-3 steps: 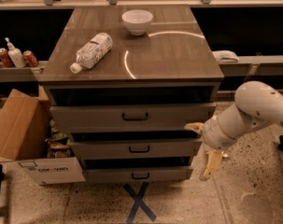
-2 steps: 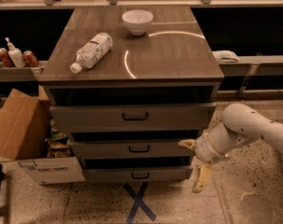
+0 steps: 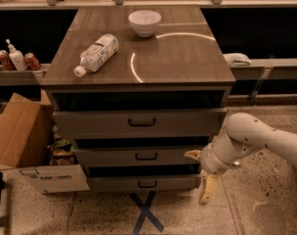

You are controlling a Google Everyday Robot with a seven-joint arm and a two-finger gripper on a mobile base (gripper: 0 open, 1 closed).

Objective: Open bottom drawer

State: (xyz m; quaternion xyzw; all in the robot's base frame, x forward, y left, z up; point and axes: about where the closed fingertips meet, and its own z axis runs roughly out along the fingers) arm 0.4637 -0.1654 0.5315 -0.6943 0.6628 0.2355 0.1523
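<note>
The arm has dropped over the last second, and the tool [image 3: 195,177] has come down to the bench's lower right corner. The bottom drawer [image 3: 113,183] is the lowest and slimmest front in the bench [image 3: 187,58], just above the floor. A dark gap runs above it, and its small dark handle [image 3: 147,184] sits at mid-width. The tool is just off this drawer's right end. Its two fingers are spread apart, one pointing left toward the bench and one pointing down, and they grip nothing. It is well to the right of the handle.

Above are the middle drawer [image 3: 109,156] and the tall top drawer [image 3: 89,123]. A white bowl [image 3: 144,22] and a plastic bottle [image 3: 96,53] lying on its side rest on top of the bench. A cardboard box [image 3: 20,136] stands at the bench's left, and a blue tape cross [image 3: 145,213] marks the floor in front.
</note>
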